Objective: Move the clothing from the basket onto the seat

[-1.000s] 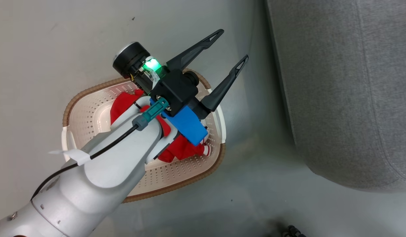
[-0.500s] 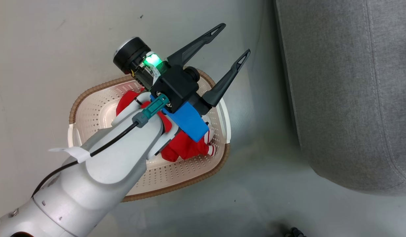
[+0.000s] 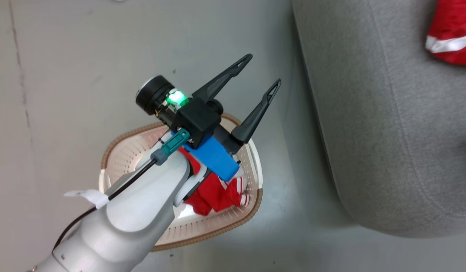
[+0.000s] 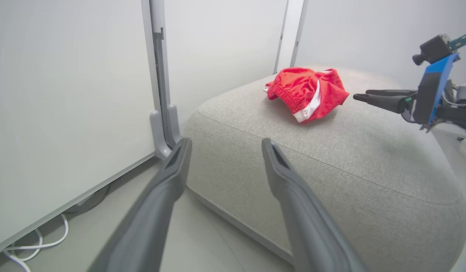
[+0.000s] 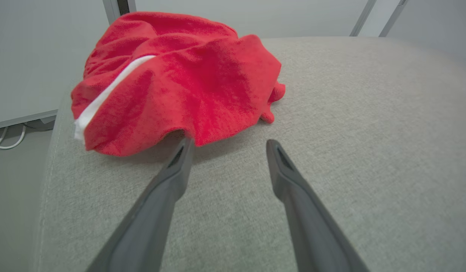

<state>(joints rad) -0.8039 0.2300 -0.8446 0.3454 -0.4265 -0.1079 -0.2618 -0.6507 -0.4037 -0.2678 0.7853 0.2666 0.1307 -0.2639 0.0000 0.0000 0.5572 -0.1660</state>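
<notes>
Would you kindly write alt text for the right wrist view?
A crumpled red garment with a white stripe lies on the grey seat. The right gripper hangs open just before it, one fingertip at the cloth's edge.

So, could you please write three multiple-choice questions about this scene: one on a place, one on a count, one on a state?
1. Where lies the unmoved garment? A on the floor; B in the basket; C on a shelf.
2. How many red garments lie on the seat? A none; B one; C two.
3. The right pincer is: A open; B shut on cloth; C shut on a handle.
Key: 1B, perforated walls surround it; 2B, a single red garment rests there; 3A, its jaws stand apart.
</notes>
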